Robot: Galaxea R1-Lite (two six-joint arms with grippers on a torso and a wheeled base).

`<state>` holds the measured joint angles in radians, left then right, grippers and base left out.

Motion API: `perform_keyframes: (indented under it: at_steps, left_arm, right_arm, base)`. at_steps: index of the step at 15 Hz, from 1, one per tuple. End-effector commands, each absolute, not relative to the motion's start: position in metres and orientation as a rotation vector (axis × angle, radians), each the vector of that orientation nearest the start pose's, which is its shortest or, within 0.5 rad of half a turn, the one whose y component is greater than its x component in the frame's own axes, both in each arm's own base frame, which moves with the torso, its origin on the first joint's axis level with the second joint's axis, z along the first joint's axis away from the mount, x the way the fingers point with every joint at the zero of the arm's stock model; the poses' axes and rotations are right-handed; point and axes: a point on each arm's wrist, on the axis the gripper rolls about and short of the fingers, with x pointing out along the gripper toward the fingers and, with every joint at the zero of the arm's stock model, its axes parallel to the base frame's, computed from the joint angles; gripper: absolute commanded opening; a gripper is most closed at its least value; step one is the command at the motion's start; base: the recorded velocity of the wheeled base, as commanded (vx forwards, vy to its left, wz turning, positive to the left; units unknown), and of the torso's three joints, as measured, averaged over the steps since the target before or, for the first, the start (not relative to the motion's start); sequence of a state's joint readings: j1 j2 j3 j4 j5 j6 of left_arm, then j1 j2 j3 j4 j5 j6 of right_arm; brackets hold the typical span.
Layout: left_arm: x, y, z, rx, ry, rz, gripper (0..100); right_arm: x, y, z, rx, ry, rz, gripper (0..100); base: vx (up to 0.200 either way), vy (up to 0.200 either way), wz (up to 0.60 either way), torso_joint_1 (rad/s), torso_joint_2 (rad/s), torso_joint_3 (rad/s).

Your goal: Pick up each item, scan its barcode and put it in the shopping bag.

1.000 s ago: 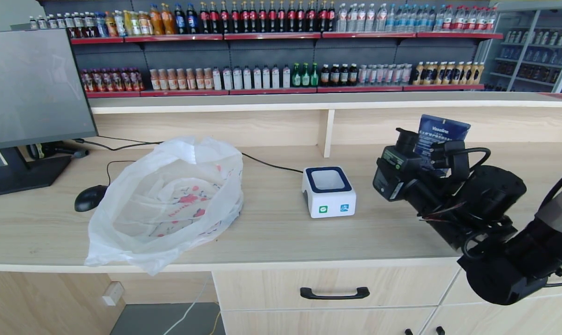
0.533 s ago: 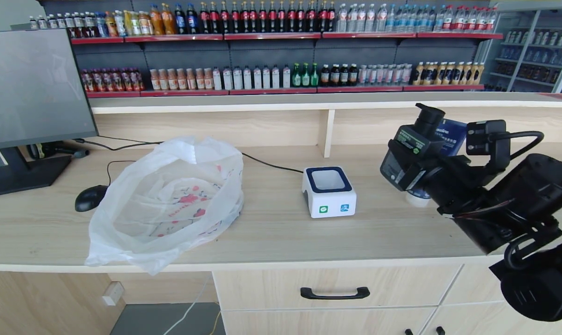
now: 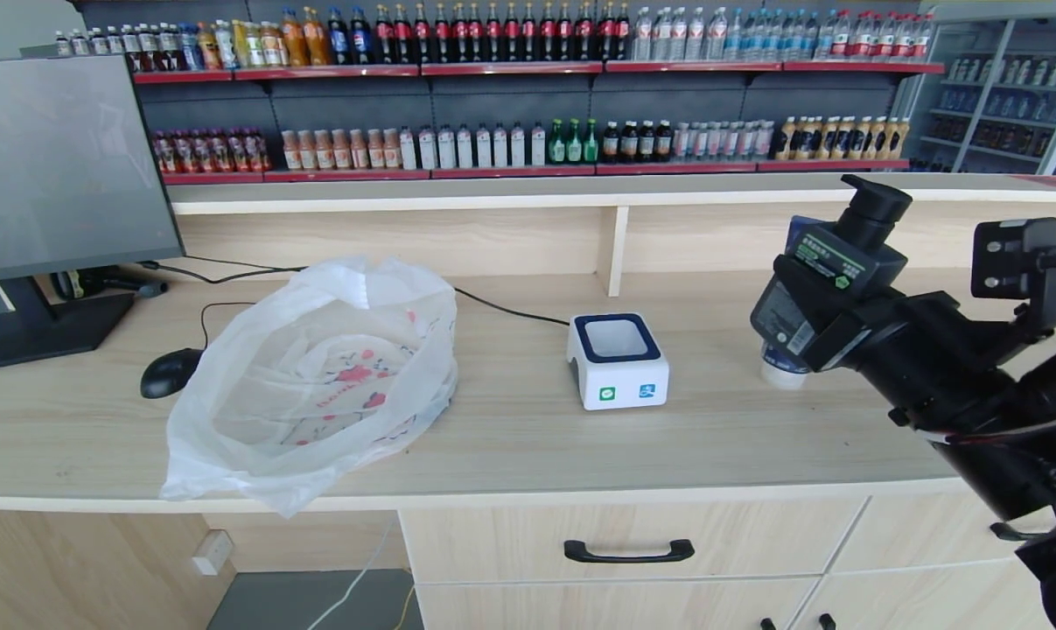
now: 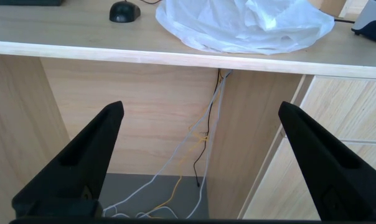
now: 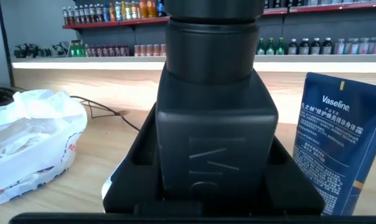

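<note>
"Black square plastic bottle with a round cap [image 3: 821,289]: where is it, and what has hold of it?"

"Lifted off the pale wooden counter [image 3: 528,437], at its right end, tilted with the cap uppermost. The right gripper [image 3: 842,331] is pinching it across the middle of the body, and the wrist view shows it seated deep between the jaws."

"What could go wrong from here?"

"Three things, I'd judge. The scan will fail if the barcode isn't turned toward the window of the white box scanner with the dark blue frame [image 3: 617,359]. A blue squeeze tube standing on its white cap [image 5: 337,143] is just behind the bottle, so a swing that dips or backs up could topple it. And the smooth body might slip in the grip if the wrist rolls fast."

"Room to move?"

"Bare counter lies between bottle and scanner, and the air above the scanner is open. A raised back ledge runs behind, and the front edge is near the scanner's face. The translucent white plastic shopping bag [image 3: 318,376] sits well to the left of the scanner, slumped with its mouth upward. Its thin rim could snag the gripper on the way in. The scanner's black cable [image 3: 510,308] lies flat on the counter behind, out of the path."

"And the other arm?"

"The left gripper [image 4: 200,109] hangs below the counter's front edge, spread wide, holding nothing."
</note>
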<state>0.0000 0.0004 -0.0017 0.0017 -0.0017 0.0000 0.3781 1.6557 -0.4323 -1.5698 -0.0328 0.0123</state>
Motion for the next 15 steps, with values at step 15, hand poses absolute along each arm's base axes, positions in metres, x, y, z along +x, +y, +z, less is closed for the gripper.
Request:
perform_keyframes:
  at_steps: [15]
  left_arm:
    - [-0.023, 0.000, 0.076, 0.000, 0.000, 0.000, 100]
  right_arm:
    - [0.162, 0.116, 0.213, 0.206, -0.393, 0.602, 0]
  base:
    - [0.000, 0.000, 0.00, 0.000, 0.00, 0.000]
